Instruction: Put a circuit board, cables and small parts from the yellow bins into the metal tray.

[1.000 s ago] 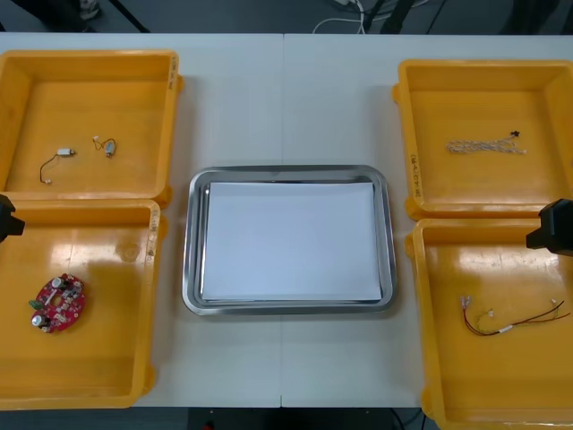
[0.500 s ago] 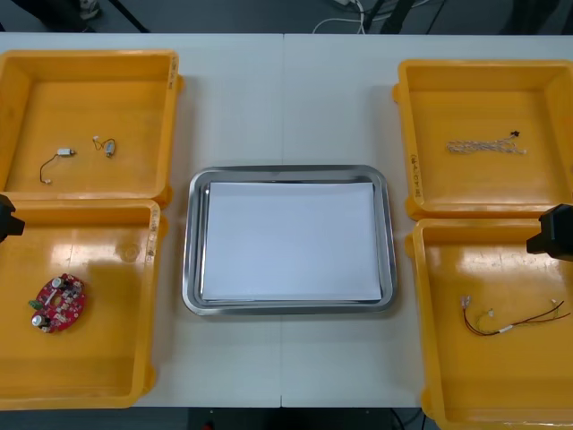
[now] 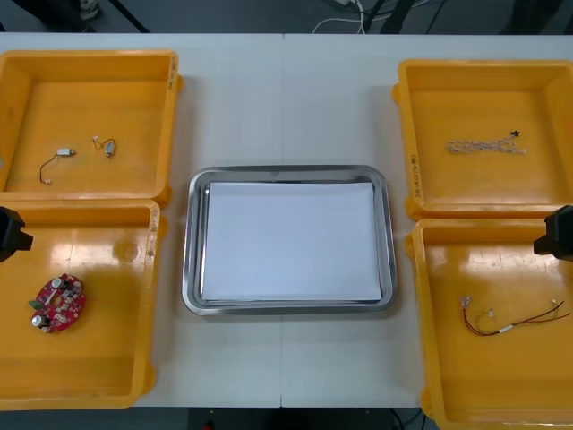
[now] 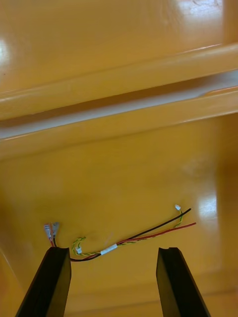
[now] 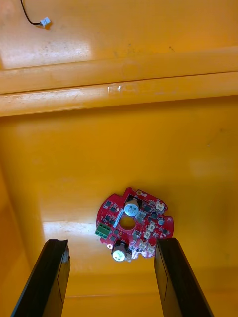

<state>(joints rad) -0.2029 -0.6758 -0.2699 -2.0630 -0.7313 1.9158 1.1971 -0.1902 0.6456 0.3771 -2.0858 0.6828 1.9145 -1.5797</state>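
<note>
**Two open grippers poised over the near bins**

Top-down view of a light table (image 3: 286,98). Metal tray (image 3: 191,242) at centre, white inside, none of the task's items in it.

Left gripper (image 5: 111,242) hangs over the near-left bin (image 3: 89,381), by the table's left edge. Its fingers are spread wide & hold nothing. Round red circuit board (image 3: 59,303) lies flat on that bin's floor, nearer its left wall. In the wrist view the board sits between the 2 fingers, just past the tips & closer to one finger. Gripper looks clear of it.

Right gripper (image 4: 112,249) hangs over the near-right bin (image 3: 430,358), by the table's right edge, likewise wide open & empty. Red and yellow cable (image 3: 506,329) lies loose on that bin's floor, its middle between the fingers.

Likely step: approach for pickup. To do it well, centre the board btwn the fingers, drop straight down, then close across its rim, not on the tall components. For the cable, aim at the bundled middle, w/ tips reaching the floor.
</note>
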